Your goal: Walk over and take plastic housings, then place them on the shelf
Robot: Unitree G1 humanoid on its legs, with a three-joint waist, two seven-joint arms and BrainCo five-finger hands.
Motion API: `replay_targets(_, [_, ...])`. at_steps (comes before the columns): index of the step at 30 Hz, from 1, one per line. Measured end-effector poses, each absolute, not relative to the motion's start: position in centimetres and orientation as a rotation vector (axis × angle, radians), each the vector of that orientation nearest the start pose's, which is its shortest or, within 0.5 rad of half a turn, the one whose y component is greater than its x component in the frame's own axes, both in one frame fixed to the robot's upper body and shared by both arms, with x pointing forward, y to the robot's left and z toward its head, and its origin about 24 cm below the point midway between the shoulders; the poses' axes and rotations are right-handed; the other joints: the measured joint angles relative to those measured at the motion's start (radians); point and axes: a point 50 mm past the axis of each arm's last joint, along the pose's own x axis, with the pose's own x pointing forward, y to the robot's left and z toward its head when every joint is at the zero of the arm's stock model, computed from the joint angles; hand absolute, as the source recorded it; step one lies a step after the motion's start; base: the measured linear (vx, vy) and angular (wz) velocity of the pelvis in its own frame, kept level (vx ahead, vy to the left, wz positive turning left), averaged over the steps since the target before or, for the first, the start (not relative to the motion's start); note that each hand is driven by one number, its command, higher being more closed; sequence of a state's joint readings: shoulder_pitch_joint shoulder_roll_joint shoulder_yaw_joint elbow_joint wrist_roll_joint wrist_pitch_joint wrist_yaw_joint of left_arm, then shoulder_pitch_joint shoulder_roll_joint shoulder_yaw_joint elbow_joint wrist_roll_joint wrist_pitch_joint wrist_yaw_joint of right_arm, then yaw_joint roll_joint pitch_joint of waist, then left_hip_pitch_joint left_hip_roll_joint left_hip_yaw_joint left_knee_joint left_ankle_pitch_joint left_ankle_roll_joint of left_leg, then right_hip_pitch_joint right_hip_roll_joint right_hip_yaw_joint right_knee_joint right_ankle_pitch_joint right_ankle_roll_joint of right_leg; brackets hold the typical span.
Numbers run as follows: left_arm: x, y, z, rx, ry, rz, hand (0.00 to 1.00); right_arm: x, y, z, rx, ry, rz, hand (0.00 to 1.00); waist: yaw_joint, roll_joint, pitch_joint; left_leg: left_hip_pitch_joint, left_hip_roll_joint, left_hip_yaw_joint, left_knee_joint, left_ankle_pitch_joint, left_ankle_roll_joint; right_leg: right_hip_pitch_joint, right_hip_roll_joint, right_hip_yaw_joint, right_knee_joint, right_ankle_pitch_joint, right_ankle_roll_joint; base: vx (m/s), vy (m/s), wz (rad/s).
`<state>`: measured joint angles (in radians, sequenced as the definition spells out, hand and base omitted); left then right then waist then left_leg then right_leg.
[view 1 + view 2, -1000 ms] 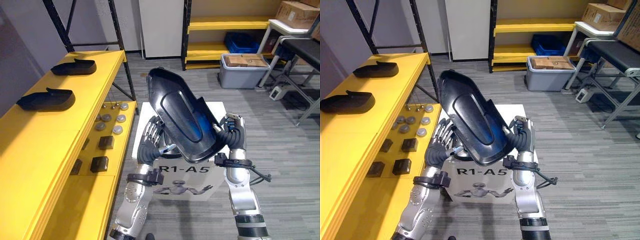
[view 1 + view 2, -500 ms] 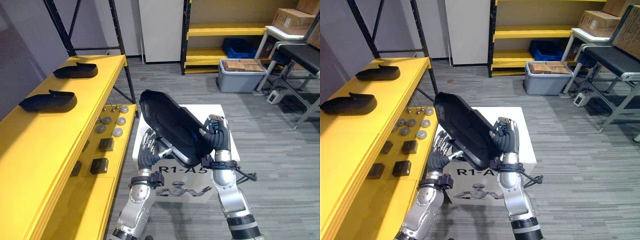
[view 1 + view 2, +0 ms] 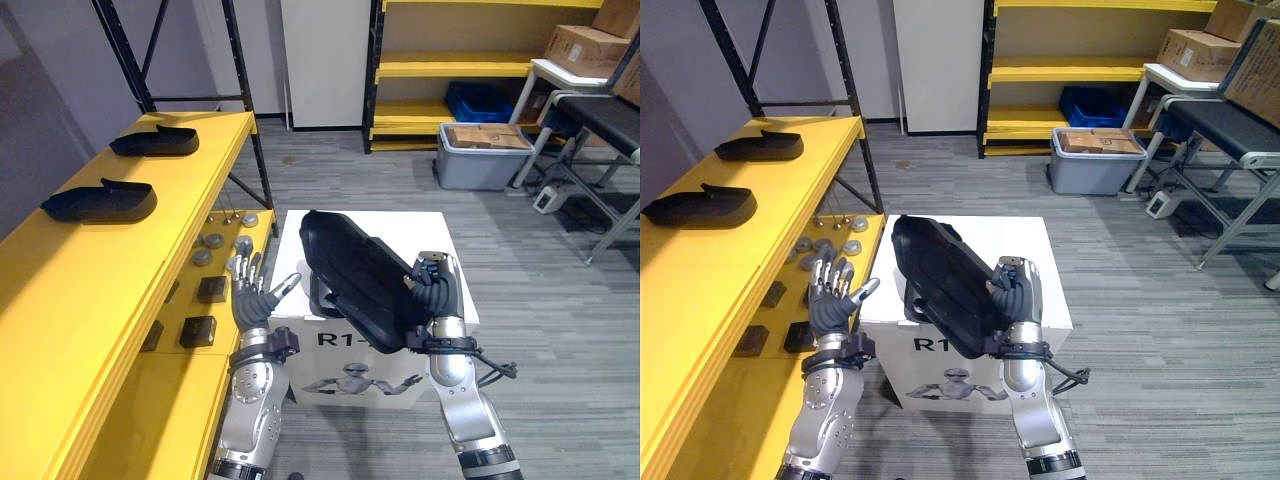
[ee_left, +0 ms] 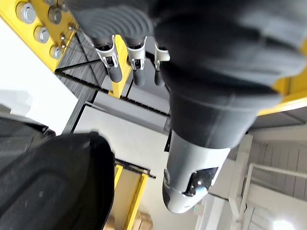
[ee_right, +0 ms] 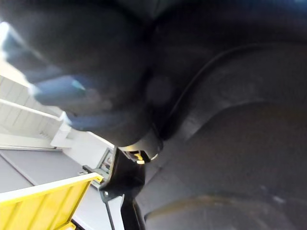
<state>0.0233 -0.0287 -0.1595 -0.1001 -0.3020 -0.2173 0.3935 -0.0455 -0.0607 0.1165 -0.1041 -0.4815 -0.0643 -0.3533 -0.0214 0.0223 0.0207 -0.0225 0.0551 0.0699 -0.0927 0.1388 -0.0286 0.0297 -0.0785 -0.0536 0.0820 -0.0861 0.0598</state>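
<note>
While tilted, broad black curved housing (image 3: 360, 292)

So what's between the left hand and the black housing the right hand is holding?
Only a bare strip of the white box, in the right eye view; the open left hand is clear of the housing the right hand grips.
</note>
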Motion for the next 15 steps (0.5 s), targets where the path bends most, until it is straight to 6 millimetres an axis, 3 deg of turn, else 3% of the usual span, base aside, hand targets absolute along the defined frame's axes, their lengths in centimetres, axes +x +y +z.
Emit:
replay_targets(5, [23.9, 13.3, 5.1, -0.432, -0.099, 0.236, 0.0, 25.5, -13.9, 8.7, -0.486, -0.317, -0.23, 1.0, 0.005, -0.002, -0.001, -0.006, 0.001, -0.013, 0.0, 0.004, -0.002, 0.003, 0.002, -0.014, 0.0, 0.0, 0.0, 0.0, -0.003, 0.07])
replay_targets(10, [23.1, 12.0, 1.9, -0.438, 0.069, 0.123, 0.0, 25.6, -13.3, 9.0, -0.455, -0.32, -0.21, 1.0, 0.012, -0.012, -0.005, -0.011, 0.007, -0.012, 0.0, 0.005, -0.003, -0.004, 0.007, -0.013, -0.004, 0.001, -0.001, 0.0, 0.0, 0.0])
replay_targets(15, [22.8, 10.6, 1.2, -0.439, 0.123, 0.027, 0.0, 25.6, -12.6, 10.5, -0.413, -0.384, -0.185, 1.0, 0.01, -0.022, -0.012, -0.011, 0.009, -0.004, 0.0, 0.004, -0.004, -0.006, 0.008, -0.007, -0.006, 0.004, -0.003, 0.0, -0.001, -0.02])
